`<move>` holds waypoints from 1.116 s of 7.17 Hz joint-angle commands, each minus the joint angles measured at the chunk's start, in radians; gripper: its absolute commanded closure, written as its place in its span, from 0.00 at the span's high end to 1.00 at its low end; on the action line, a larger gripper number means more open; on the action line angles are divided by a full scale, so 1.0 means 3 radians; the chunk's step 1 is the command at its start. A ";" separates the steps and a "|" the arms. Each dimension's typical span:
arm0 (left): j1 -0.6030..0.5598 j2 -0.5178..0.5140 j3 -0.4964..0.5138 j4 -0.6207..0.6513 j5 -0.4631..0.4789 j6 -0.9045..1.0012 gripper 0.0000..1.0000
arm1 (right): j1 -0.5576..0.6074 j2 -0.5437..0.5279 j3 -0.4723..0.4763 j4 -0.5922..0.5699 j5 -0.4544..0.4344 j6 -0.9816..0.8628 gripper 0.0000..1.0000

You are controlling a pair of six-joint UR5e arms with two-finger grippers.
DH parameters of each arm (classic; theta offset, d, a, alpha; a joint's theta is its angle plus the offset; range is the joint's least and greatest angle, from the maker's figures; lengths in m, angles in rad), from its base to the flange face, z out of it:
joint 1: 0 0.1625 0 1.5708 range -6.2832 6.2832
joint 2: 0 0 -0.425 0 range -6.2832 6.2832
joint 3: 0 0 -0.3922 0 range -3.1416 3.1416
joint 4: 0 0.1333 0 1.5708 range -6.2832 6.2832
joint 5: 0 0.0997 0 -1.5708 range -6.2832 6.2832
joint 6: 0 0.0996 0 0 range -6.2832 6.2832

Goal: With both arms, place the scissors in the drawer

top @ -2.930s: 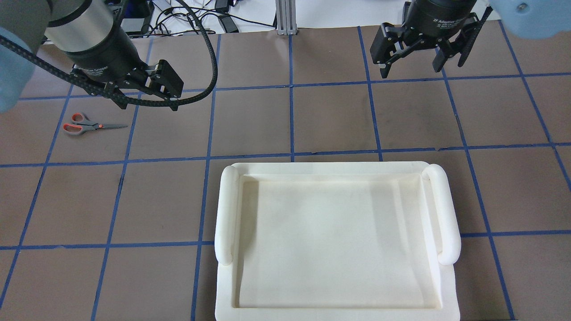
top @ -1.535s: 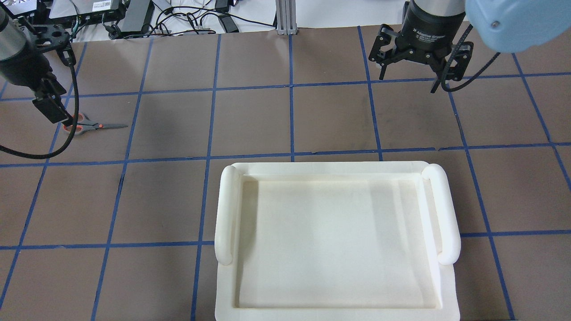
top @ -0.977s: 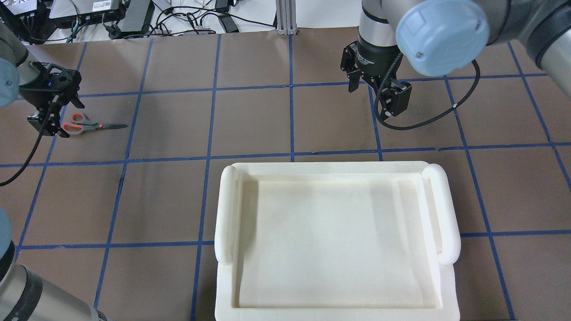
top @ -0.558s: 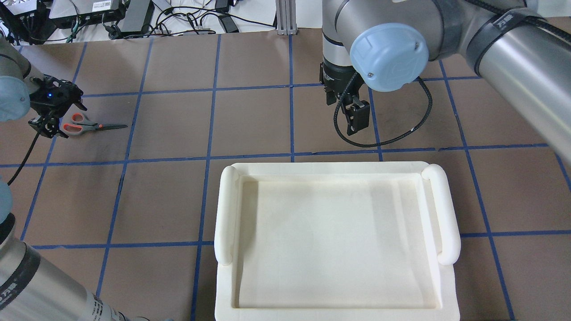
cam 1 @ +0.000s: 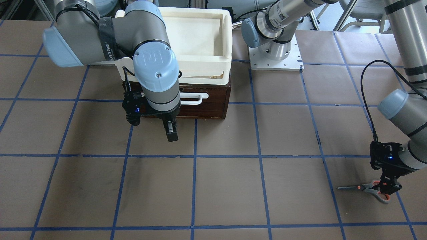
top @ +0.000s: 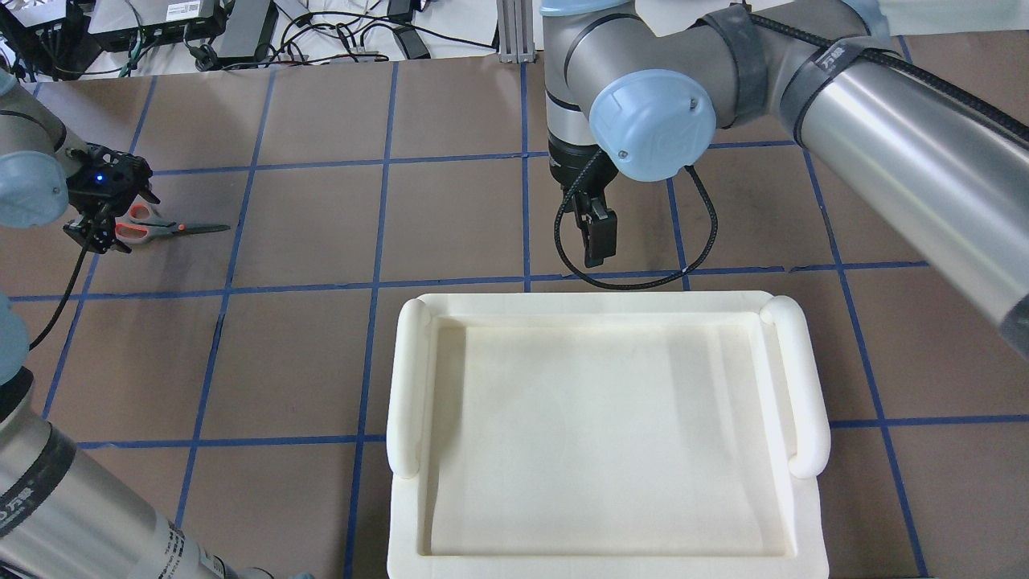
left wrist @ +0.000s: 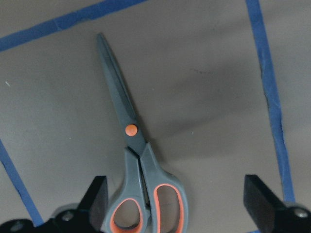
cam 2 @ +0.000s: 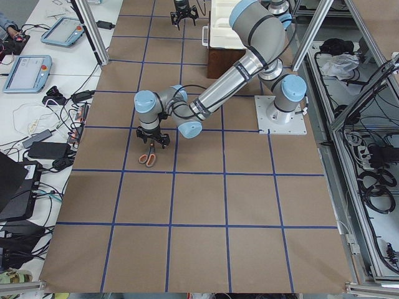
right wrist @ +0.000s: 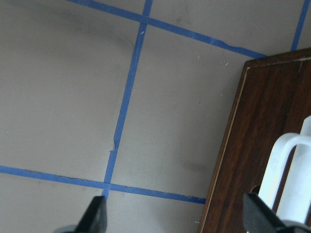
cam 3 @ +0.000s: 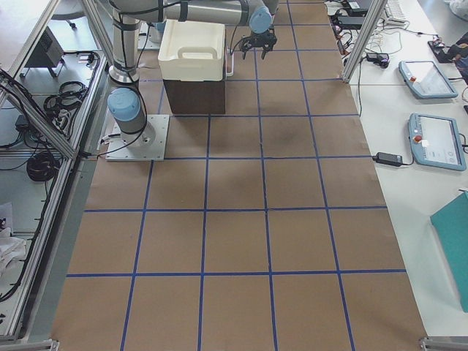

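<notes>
Nothing done yet: scissors (left wrist: 131,141) lie flat on the counter (top: 305,362), far left side, not lifted. The drawer (cam 1: 206,108) looks shut, its white handle (cam 1: 195,98) untouched. Remaining: grab, open drawer, drop in. The left gripper (left wrist: 177,208) hangs low over the scissors with fingers (left wrist: 97,201) spread. The handle loops sit between them, closer to one finger, blades pointing away past the tips. The right gripper (right wrist: 175,213) is spread too, holding nothing, just beside the drawer front.

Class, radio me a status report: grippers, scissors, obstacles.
Left gripper open over scissors, flat on table. Right gripper open facing drawer; drawer looks shut.
</notes>
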 commanded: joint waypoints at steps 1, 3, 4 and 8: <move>0.0001 -0.0089 -0.0001 0.0042 -0.0001 -0.0171 1.00 | 0.0056 0.0082 0.0005 0.0041 0.0139 0.0186 1.00; 0.0001 -0.0146 -0.0001 0.0195 -0.0011 -0.0156 0.98 | 0.0056 0.0102 0.0020 0.0208 0.0217 0.0227 1.00; 0.0001 -0.0177 -0.0001 0.0353 -0.0026 -0.0145 0.90 | 0.0056 0.0118 0.0025 0.0255 0.0212 0.0232 1.00; 0.0001 -0.0243 0.0004 0.0370 -0.0160 -0.0171 0.89 | 0.0056 0.0174 0.0025 0.0480 0.0207 0.0308 1.00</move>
